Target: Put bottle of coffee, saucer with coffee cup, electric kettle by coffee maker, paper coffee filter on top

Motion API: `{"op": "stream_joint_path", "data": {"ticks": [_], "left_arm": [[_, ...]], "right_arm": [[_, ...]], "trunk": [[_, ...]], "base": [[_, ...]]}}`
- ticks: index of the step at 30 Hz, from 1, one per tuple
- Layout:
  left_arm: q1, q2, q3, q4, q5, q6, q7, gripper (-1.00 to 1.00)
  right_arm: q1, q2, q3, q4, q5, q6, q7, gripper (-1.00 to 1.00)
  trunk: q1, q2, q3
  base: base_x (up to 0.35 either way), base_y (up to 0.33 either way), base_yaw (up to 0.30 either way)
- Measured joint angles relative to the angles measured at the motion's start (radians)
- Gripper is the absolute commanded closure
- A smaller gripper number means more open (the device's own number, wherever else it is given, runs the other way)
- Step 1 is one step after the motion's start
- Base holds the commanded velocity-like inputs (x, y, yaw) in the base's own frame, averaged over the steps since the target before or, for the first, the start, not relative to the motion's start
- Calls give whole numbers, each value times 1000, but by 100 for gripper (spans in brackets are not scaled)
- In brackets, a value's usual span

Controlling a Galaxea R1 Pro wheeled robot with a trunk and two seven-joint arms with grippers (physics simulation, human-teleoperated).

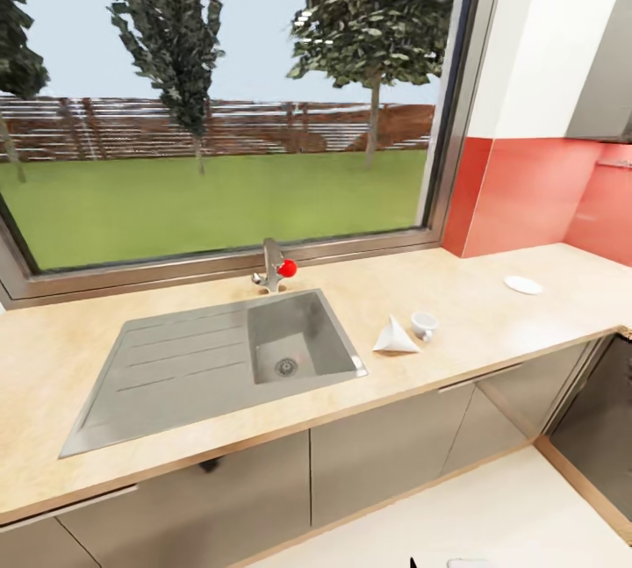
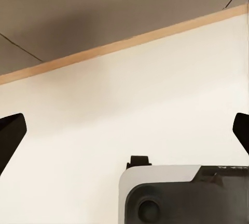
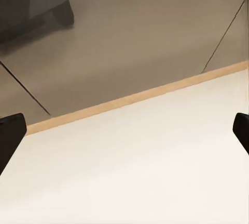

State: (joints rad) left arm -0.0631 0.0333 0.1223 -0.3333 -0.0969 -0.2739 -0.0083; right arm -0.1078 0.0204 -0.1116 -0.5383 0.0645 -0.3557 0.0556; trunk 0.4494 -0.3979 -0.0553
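Kitchen scene, head view: a long light-wood bench (image 1: 491,305) over dark-grey cabinets (image 1: 386,454) runs across the middle of the frame beneath a wide window (image 1: 219,103) giving onto lawn, trees and a fence. An inset steel sink (image 1: 219,362) with a red-knobbed tap (image 1: 274,266) lies left of centre. Right of the sink, a small white crumpled paper cone, the coffee filter (image 1: 394,336), is seen lying on the bench, with a tiny white espresso cup (image 1: 424,323) just beside it on its right. A small flat round white saucer (image 1: 524,284) rests well apart from them, toward the right of the frame near the red-tiled wall (image 1: 527,199).

Both arms are held low. In the left wrist view the left pincer (image 2: 124,130) is shown wide open and empty, its two dark fingertips (image 2: 10,135) at opposite edges of the frame, above pale floor (image 2: 129,104) and a cabinet plinth. The right pincer (image 3: 124,130) is likewise spread wide, holding nothing, over the same floor.

Step in hand, as judged: the approach to the bench, before any grasp. Cup and saucer are not yet brought together, and the filter is not yet placed. The next move is judged to call for closing on the bench, raising an arm above its edge, and descending on one of the small white items with the pincer kept open.
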Motion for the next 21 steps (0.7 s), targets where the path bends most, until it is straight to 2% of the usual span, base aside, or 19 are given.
{"op": "stream_joint_path", "data": {"ticks": [5, 8, 10, 18, 21], "left_arm": [[-3, -8, -3, -6, -3, -5, -2, -100], [-3, -15, -3, -37, -4, -4, -3, -100], [-3, -31, -4, -65, -5, -1, -4, -100], [-3, -57, -6, -79, -6, 0, -4, -100], [-13, -80, -20, -83, -16, 3, -20, -100]], "right_arm": [[0, 2, -3, 1, 1, 0, -1, -100], [0, 3, -9, 2, 1, 0, -1, -100], [0, 2, -11, 2, 1, 0, -1, -100], [0, -2, -13, -1, 0, 0, -1, -100], [0, -4, -14, -1, 0, 0, -1, -100]], "trunk": [[0, 0, 4], [0, 0, 7], [0, 0, 7], [0, 0, 8], [0, 0, 8]], "base": [[0, 0, -254], [0, 0, -268], [0, 0, -193], [0, 0, -26], [0, 0, -5]]}}
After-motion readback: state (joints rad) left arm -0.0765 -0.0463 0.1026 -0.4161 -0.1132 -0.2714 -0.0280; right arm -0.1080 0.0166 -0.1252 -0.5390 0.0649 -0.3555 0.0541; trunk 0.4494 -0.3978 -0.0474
